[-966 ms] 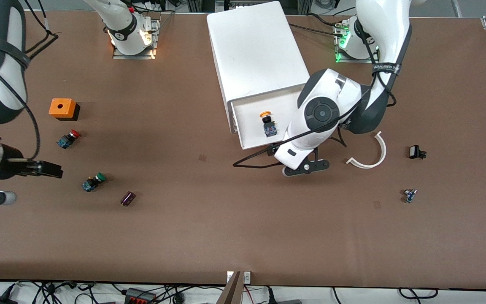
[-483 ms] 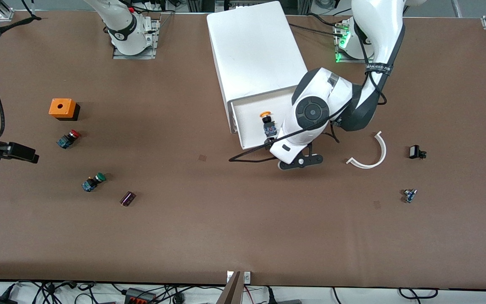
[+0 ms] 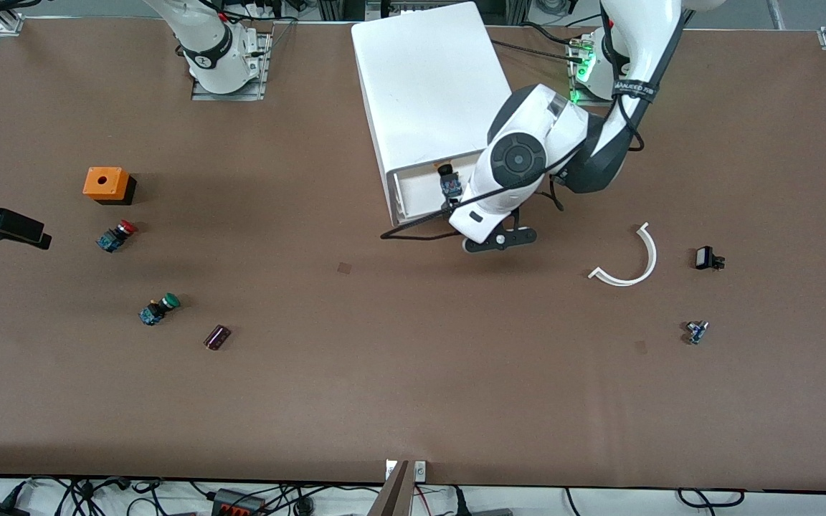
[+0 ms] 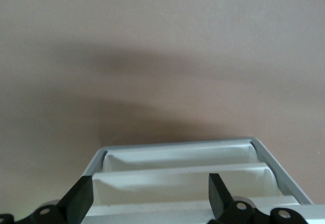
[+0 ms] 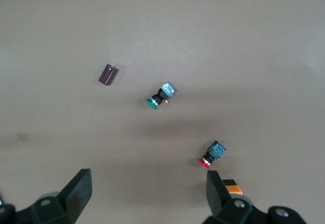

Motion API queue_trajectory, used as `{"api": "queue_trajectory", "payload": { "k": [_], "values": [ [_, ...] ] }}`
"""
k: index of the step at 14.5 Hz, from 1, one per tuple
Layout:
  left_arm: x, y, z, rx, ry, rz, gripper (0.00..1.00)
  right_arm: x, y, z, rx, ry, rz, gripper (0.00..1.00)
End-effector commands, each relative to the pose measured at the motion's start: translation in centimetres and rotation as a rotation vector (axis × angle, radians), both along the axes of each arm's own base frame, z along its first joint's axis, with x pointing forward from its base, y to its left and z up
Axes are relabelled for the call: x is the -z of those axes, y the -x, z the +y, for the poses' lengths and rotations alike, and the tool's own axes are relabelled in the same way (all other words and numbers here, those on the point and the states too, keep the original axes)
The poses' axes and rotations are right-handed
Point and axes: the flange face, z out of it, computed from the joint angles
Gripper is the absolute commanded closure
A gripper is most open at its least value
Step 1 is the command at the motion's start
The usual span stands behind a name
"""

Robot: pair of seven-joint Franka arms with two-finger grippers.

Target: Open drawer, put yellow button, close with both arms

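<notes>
Drawer point(image 3: 420, 193): still about half open, left gripper point(image 4: 147, 196) spread against its front to push.
Button point(image 3: 447, 180): inside (cap hidden).
Right gripper point(image 5: 147, 193): spread, waiting over table's edge.

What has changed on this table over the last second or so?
The left arm's black two-finger gripper, jaws open, has pushed the white plastic top drawer partway into the white box cabinet, carrying the yellow-capped push button in with it. The right gripper, also open, has drawn back toward its end. The red button and green button stayed put.
</notes>
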Motion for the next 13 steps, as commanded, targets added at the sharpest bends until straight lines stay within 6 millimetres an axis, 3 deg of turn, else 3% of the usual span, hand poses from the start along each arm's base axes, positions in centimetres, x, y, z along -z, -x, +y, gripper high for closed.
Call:
{"api": "queue_trajectory", "payload": {
  "k": [1,9,13],
  "values": [
    [0.0,2.6,-1.4,0.004,0.006,0.018,0.00,0.1,1.7,0.4,-0.021,0.003,0.011,0.00],
    [-0.2,4.7,-2.5,0.049,-0.012,0.074,0.00,1.3,7.9,0.8,-0.031,0.005,-0.015,0.00],
    [-0.3,5.1,-2.7,0.057,-0.016,0.086,0.00,1.3,8.9,0.7,-0.027,0.000,0.031,0.00]
  ]
}}
